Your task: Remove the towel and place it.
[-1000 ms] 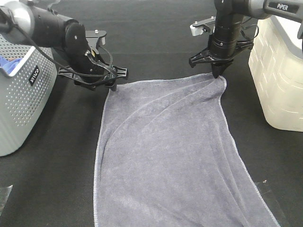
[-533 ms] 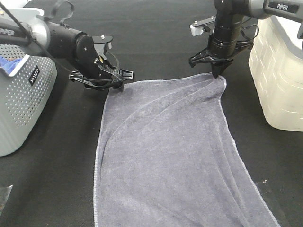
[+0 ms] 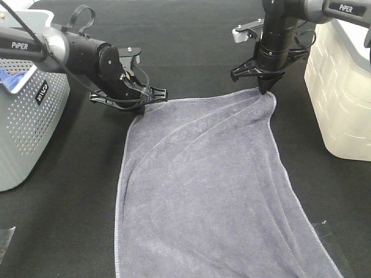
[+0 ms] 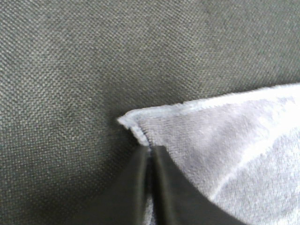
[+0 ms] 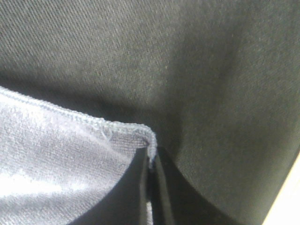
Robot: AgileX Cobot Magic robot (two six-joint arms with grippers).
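The towel (image 3: 203,191) lies spread flat on the black cloth-covered table (image 3: 64,220). Its near end runs out of the exterior view and its two far corners each sit in a gripper. Long, soft creases sweep diagonally across it toward the far right corner, and a pale stitched hem shows along both long sides.

At the far left corner, the left gripper (image 3: 142,106) reaches in low and tilted. In its wrist view the two dark fingers (image 4: 133,187) are pressed together on the hem just behind the corner tip, and the tip itself pokes out onto the weave of the table. At the far right corner, the right gripper (image 3: 268,90) points almost straight down. Its fingers (image 5: 164,187) are closed on the rolled hem at the very corner — no gap shows between them.

A grey perforated basket (image 3: 26,133) stands at the left edge with a bright blue cloth (image 3: 7,78) inside it, well apart from the towel. A cream translucent plastic bin (image 3: 348,98) stands at the right edge, near the towel's right hem but not touching it.
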